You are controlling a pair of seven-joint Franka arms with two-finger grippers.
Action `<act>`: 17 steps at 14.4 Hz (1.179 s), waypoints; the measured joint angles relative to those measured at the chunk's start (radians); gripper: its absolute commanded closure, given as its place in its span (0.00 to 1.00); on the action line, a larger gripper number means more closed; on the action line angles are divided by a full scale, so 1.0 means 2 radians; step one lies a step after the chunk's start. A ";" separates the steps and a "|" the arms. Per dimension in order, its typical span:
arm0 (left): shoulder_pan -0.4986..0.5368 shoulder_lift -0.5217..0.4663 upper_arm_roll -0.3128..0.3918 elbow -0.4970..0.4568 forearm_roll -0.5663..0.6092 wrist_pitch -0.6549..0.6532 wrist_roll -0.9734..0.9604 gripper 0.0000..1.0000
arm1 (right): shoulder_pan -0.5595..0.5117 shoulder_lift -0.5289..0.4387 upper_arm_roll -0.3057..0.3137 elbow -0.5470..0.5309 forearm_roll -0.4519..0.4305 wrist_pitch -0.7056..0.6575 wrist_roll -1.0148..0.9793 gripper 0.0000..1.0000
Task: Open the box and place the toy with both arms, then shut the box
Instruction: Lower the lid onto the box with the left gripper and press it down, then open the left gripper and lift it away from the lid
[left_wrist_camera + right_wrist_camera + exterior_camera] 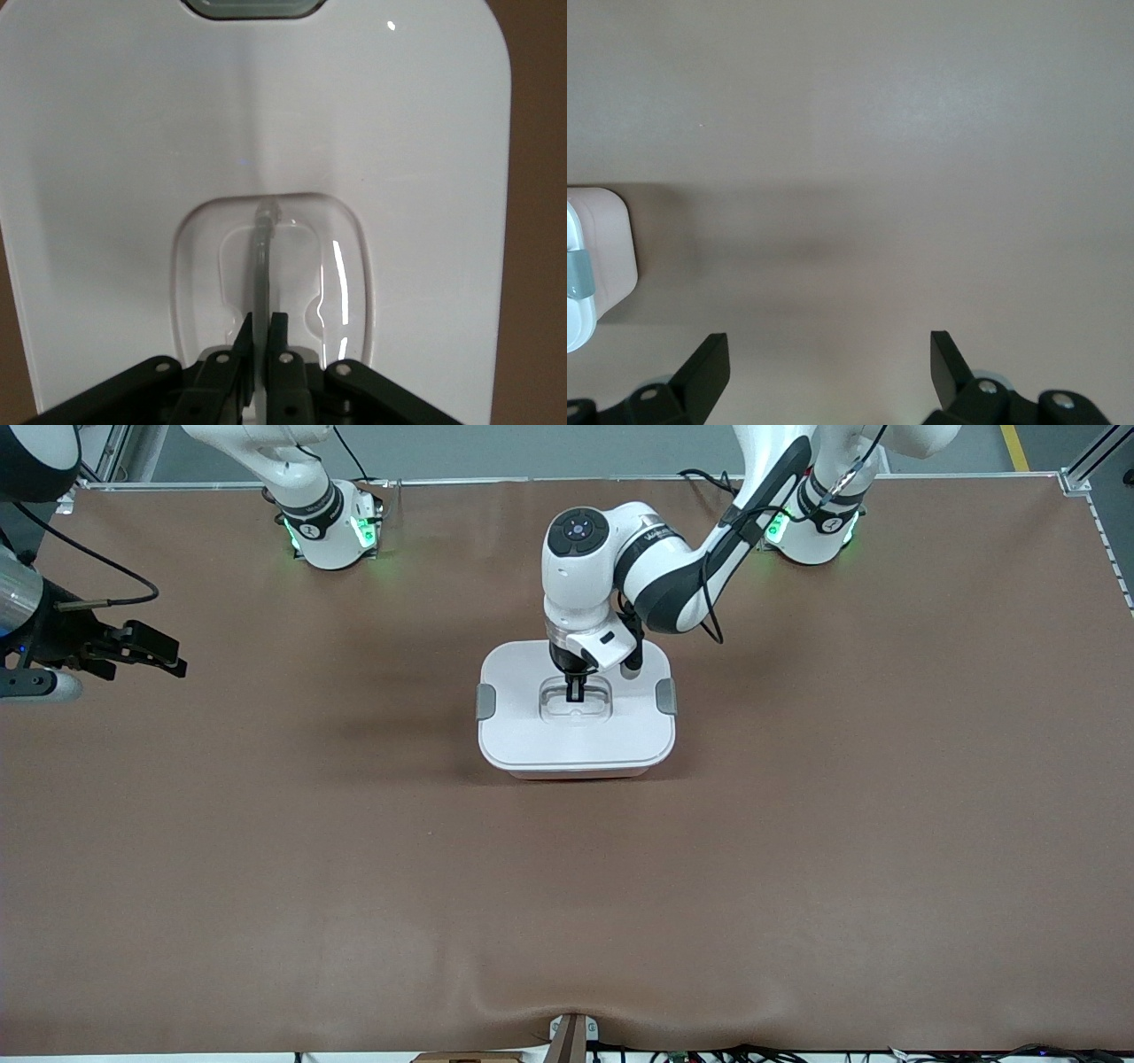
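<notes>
The box [576, 731] sat near the middle of the brown table [797, 850], its white lid [532, 735] fully on and covering the pink tub, of which only a thin strip showed under the lid's edge nearest the front camera. 2 grey clips sat on the lid's short sides, 1 toward the right arm's end of the table [485, 701] and 1 toward the left arm's end [666, 696]. In the lid's centre lay the recessed clear handle [577, 707].

The left arm reached from its base down over the box, and the left gripper [574, 689] pointed straight down into the recess. In the left wrist view its 2 black fingers [276, 341] stood pressed together on the thin clear bar of the handle [262, 257], pinching it between them. The lid's white surface filled most of that view, with 1 grey clip [251, 7] at its edge.

The right arm waited toward its own end of the table, well apart from the box. The right gripper [151, 651] hung above bare tabletop with its jaws spread wide and nothing between them; the right wrist view showed both fingertips [709, 367] far apart over the table, with a corner of the box [607, 257] and 1 clip [578, 273] at that view's edge.

The toy was not visible in any view.
</notes>
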 measured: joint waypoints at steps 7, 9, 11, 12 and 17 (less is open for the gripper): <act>0.000 -0.004 0.000 -0.007 0.001 0.008 0.000 0.52 | 0.000 0.000 0.000 0.000 0.000 0.000 0.000 0.00; 0.000 -0.001 -0.003 -0.008 0.001 0.017 0.000 0.00 | 0.000 0.000 0.000 0.000 0.000 0.000 0.000 0.00; -0.001 0.000 -0.008 -0.007 0.001 0.021 0.000 0.00 | 0.000 0.000 0.000 0.000 0.000 0.000 0.000 0.00; -0.001 -0.001 -0.010 -0.005 0.001 0.018 0.000 0.00 | 0.000 0.000 0.000 0.000 0.000 0.000 0.000 0.00; 0.002 -0.022 -0.012 0.023 0.001 -0.030 0.004 0.00 | 0.000 0.000 0.000 0.001 0.000 0.002 0.000 0.00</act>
